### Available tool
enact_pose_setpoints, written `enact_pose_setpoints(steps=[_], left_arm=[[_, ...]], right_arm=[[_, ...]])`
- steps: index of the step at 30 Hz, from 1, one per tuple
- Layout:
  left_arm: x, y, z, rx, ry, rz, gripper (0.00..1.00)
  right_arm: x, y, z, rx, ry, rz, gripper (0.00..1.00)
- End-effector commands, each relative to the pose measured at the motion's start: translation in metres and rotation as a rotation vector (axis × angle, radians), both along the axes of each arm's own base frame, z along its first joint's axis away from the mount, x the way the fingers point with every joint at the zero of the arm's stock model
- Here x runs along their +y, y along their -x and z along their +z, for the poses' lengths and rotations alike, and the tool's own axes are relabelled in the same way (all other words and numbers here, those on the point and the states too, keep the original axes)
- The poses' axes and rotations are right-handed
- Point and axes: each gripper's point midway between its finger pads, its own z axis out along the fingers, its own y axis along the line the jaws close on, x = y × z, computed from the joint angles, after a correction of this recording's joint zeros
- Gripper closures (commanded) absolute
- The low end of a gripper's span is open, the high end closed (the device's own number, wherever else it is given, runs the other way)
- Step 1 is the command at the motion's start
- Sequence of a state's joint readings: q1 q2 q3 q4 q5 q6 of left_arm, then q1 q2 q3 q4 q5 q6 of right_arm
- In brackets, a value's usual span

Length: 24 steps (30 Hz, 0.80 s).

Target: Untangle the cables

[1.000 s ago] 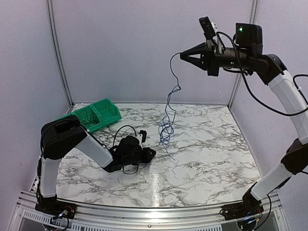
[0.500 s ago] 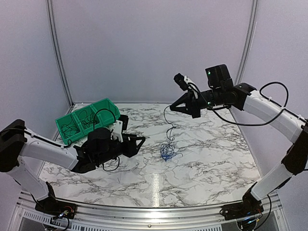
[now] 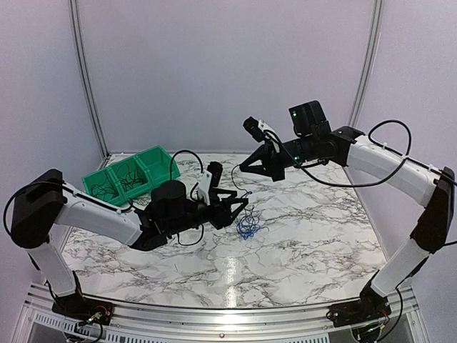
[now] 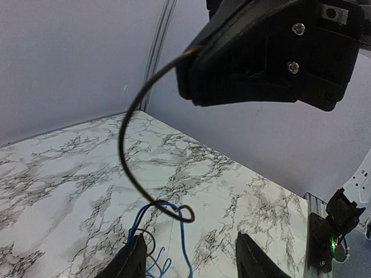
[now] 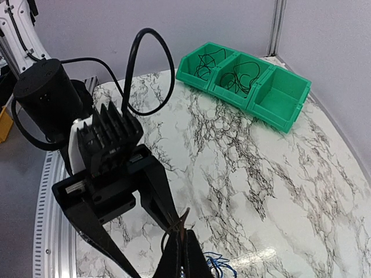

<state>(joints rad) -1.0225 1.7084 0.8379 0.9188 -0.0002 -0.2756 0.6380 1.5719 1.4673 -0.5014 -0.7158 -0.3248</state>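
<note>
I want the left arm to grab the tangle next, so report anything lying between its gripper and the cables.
Nothing foreign blocks it. The left gripper, open, points at the blue cable tangle just ahead. Only a black strand, pinched above by the right gripper, hangs across the gap.

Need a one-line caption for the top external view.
Right gripper shut on a strand of the cables, whose knot lies below; left gripper open beside it, green bin behind.
</note>
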Motion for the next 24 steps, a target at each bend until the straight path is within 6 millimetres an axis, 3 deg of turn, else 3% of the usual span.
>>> enact_pose_setpoints(steps=[1, 6, 7, 9, 12, 16, 21, 24], left_arm=[[-0.026, 0.002, 0.020, -0.059, 0.073, -0.072, 0.46], [-0.048, -0.024, 0.005, -0.040, 0.080, -0.014, 0.53], [-0.054, -0.028, 0.004, -0.043, 0.086, -0.012, 0.56], [-0.063, -0.040, -0.018, -0.030, 0.072, 0.014, 0.69], [-0.078, -0.046, -0.038, -0.014, 0.087, 0.000, 0.81], [-0.092, -0.046, -0.067, 0.038, 0.118, -0.041, 0.92], [-0.099, -0.046, -0.099, 0.100, 0.133, -0.060, 0.94], [-0.100, -0.046, -0.116, 0.143, 0.137, -0.061, 0.97]], right_arm=[[0.008, 0.002, 0.023, -0.033, -0.041, 0.017, 1.00], [0.011, 0.006, 0.029, -0.022, -0.049, 0.033, 1.00], [0.013, 0.009, 0.032, -0.020, -0.056, 0.044, 1.00], [0.013, 0.014, 0.043, -0.020, -0.072, 0.060, 1.00], [0.012, 0.020, 0.071, -0.039, -0.106, 0.078, 1.00], [0.009, 0.027, 0.129, -0.109, -0.182, 0.097, 1.00], [0.005, 0.041, 0.186, -0.174, -0.270, 0.132, 1.00], [0.000, 0.045, 0.210, -0.223, -0.305, 0.128, 1.00]])
